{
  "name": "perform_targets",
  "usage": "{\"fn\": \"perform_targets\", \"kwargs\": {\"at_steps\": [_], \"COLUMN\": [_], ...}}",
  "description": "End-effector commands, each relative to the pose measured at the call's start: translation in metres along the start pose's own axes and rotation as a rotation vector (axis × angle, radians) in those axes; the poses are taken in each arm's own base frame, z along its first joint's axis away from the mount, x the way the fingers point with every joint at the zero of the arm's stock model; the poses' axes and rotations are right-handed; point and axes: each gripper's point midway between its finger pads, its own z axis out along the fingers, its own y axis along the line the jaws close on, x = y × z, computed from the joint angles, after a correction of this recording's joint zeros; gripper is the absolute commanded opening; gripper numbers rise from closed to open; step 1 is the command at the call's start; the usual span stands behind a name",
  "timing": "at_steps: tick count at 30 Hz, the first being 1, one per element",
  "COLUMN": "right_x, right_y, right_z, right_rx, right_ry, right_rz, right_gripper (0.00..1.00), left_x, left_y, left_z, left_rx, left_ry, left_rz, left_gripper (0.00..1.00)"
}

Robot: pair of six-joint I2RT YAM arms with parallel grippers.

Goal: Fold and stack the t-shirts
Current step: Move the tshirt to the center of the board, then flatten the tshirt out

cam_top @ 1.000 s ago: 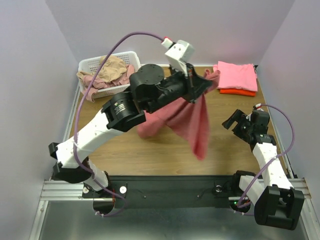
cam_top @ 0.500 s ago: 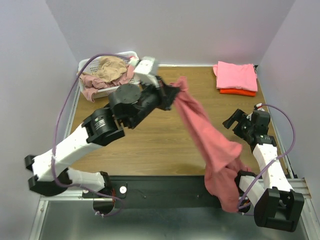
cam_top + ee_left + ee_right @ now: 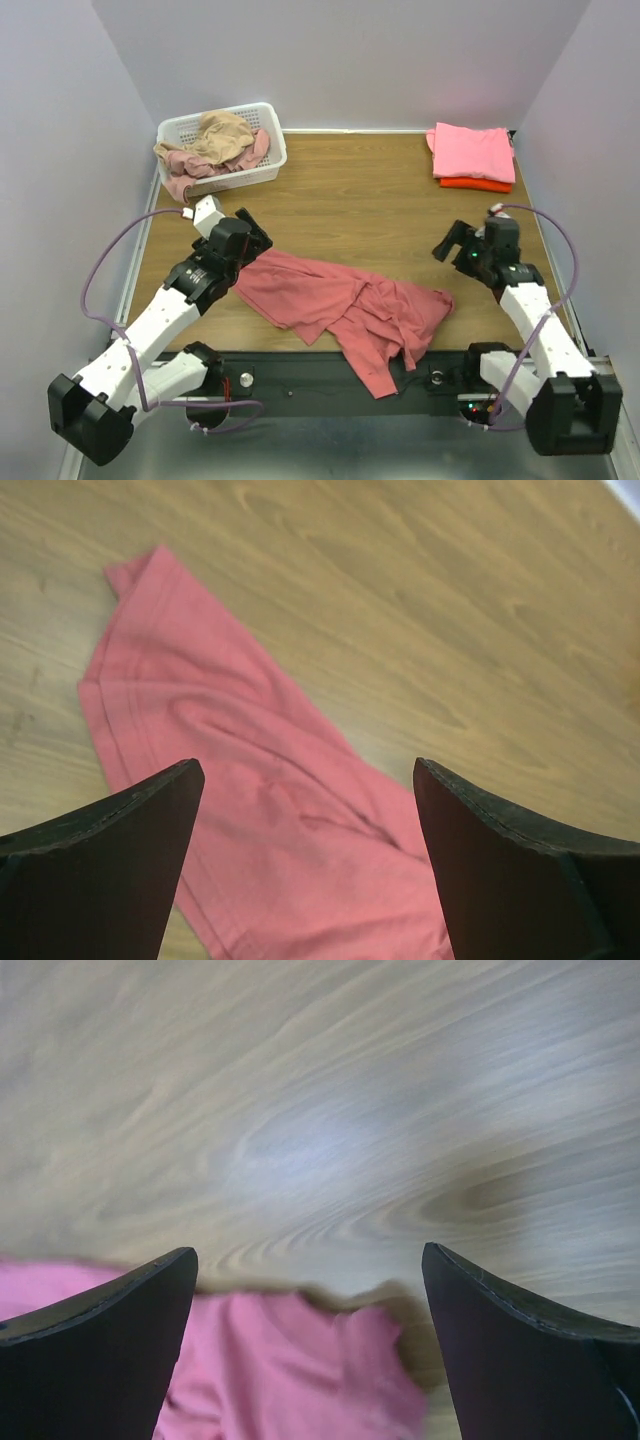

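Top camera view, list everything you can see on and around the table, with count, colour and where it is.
dusty red t-shirt: one, dusty red, crumpled at near middle, part over the near edge
pink t-shirt: one, bright pink, folded, far right corner
orange-red t-shirt: one, orange-red, folded under the pink one
basket: one, white, far left corner
tan t-shirt: one, tan, bunched in basket
pale rose t-shirt: one, pale rose, in basket
table: one, light wood
left end effector: one, black, open, above red shirt's left end
right end effector: one, black, open, right side
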Motion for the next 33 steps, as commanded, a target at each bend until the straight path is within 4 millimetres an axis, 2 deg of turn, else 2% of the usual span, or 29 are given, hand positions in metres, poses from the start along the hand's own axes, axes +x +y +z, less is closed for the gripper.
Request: {"fn": "perform_targets", "kwargs": {"at_steps": [1, 2, 3, 4, 5, 6, 7, 8, 11, 12, 13, 15, 19, 21, 24, 25, 31, 33], "right_x": [0.013, 0.036, 0.045, 0.047, 0.057, 0.058, 0.064, 0.068, 0.098, 0.106, 0.118, 0.128, 0.142, 0.144, 0.135, 0.134, 0.12, 0.107], "right_y": [0.039, 0.072, 0.079, 0.073, 0.08, 0.077, 0.078, 0.082, 0.084, 0.08, 0.07, 0.06, 0.051, 0.049, 0.045, 0.039, 0.036, 0.034], "right_z": [0.003, 0.0, -0.001, 0.005, -0.003, -0.004, -0.006, -0.009, -0.017, -0.017, -0.013, -0.008, 0.006, 0.016, 0.028, 0.036, 0.064, 0.08], "right_rx": [0.027, -0.031, -0.005, 0.1, 0.114, 0.134, 0.126, 0.1, 0.027, 0.021, 0.034, 0.06, 0.102, 0.133, 0.197, 0.243, 0.324, 0.331], "right_ry": [0.031, 0.078, 0.086, 0.054, 0.075, 0.082, 0.101, 0.119, 0.201, 0.222, 0.244, 0.267, 0.289, 0.289, 0.235, 0.216, 0.167, 0.155], "right_rz": [-0.111, -0.209, -0.25, -0.269, -0.314, -0.321, -0.313, -0.303, -0.282, -0.28, -0.269, -0.261, -0.217, -0.215, -0.219, -0.224, -0.214, -0.19], "right_gripper": [1.0, 1.0, 1.0, 1.0, 1.0, 1.0, 1.0, 1.0, 1.0, 1.0, 1.0, 1.0, 1.0, 1.0, 1.0, 1.0, 1.0, 1.0], "left_x": [0.026, 0.033, 0.045, 0.067, 0.078, 0.088, 0.107, 0.115, 0.143, 0.152, 0.161, 0.172, 0.199, 0.204, 0.207, 0.202, 0.177, 0.167], "left_y": [-0.008, -0.013, -0.013, -0.012, -0.01, -0.009, -0.004, -0.006, -0.015, -0.02, -0.024, -0.025, -0.009, -0.005, 0.001, 0.004, 0.013, 0.014], "left_z": [-0.002, -0.001, -0.001, -0.001, -0.003, -0.005, -0.01, -0.015, -0.029, -0.034, -0.034, -0.032, -0.012, -0.005, 0.008, 0.018, 0.053, 0.063], "left_rx": [0.08, 0.112, 0.134, 0.161, 0.172, 0.179, 0.192, 0.212, 0.314, 0.359, 0.408, 0.429, 0.329, 0.301, 0.257, 0.222, 0.121, 0.1], "left_ry": [0.102, 0.132, 0.174, 0.255, 0.295, 0.332, 0.393, 0.418, 0.475, 0.507, 0.522, 0.548, 0.606, 0.616, 0.599, 0.567, 0.488, 0.462], "left_rz": [-0.053, -0.051, -0.041, -0.031, -0.025, -0.024, -0.017, -0.021, -0.044, -0.052, -0.066, -0.066, -0.042, -0.026, -0.007, -0.014, 0.029, 0.041], "left_gripper": [0.98, 0.98, 0.98, 0.98, 0.98, 0.98, 0.98, 0.98, 0.98, 0.98, 0.98, 0.98, 0.98, 0.98, 0.98, 0.98, 0.98, 0.98]}}
